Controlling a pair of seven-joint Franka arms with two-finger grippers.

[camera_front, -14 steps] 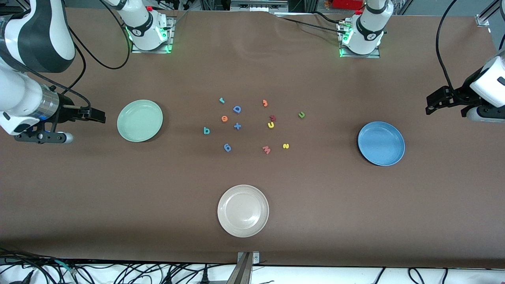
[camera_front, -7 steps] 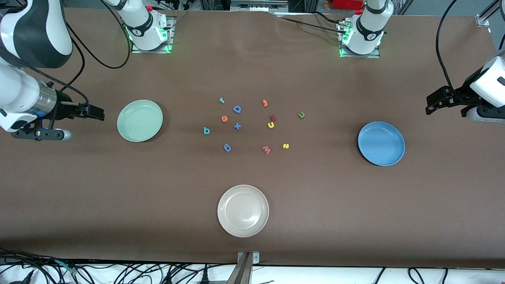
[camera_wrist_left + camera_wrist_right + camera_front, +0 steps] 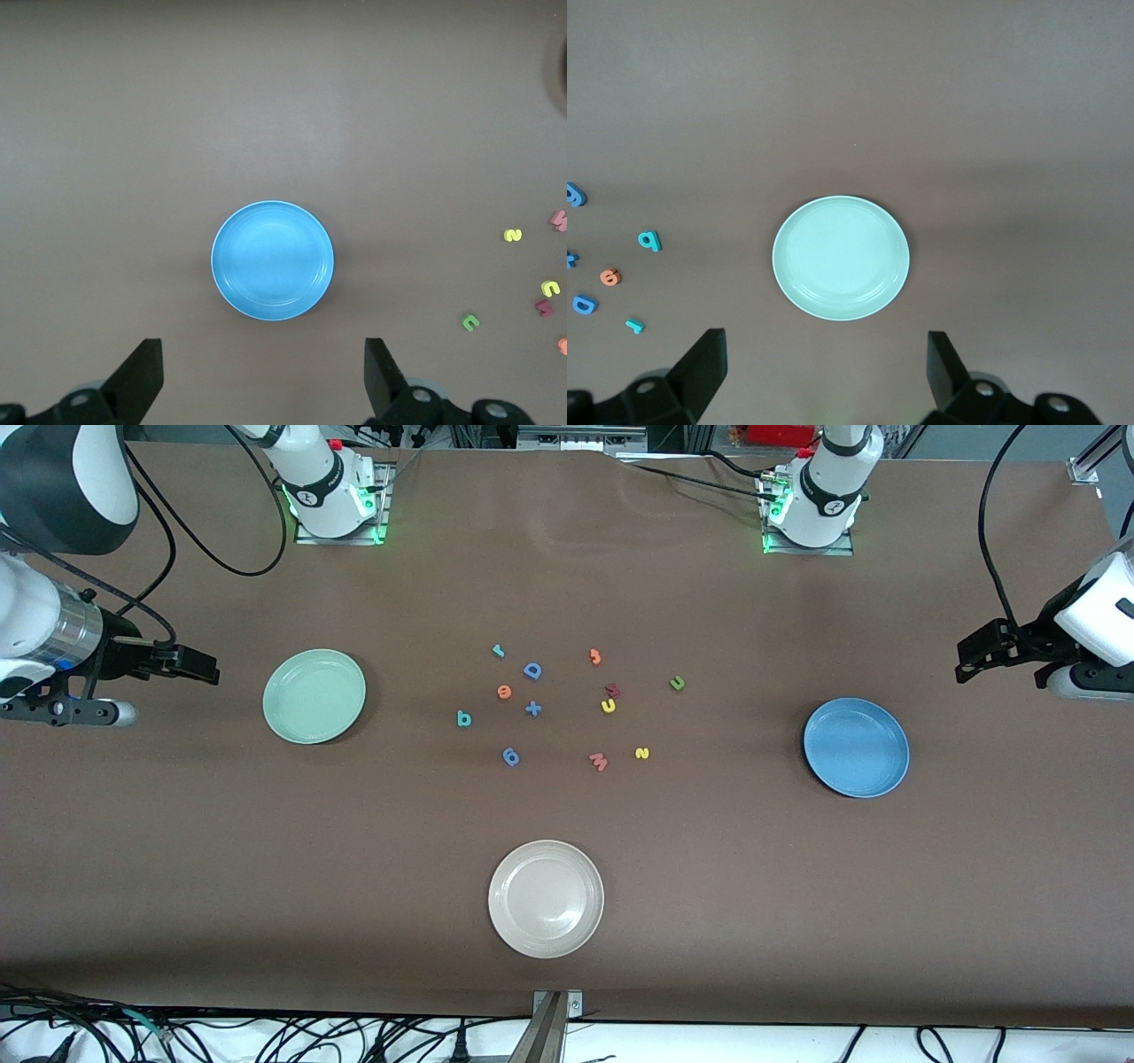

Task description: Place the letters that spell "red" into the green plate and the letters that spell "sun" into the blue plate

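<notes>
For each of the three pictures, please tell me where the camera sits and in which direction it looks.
Front view: high across the table, facing both arm bases; shows right gripper and left gripper, both open.
Left wrist view: on the left wrist, looking down at the blue plate.
Right wrist view: on the right wrist, looking down at the green plate.
Shared: front also shows both plates.

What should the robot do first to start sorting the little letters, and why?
Probably bring the right gripper, open and empty up in the air at its own end of the table, over to the teal "b". All the letters lie on the table between the plates, and that one lies nearest the green plate. The left gripper waits open near the blue plate.
</notes>
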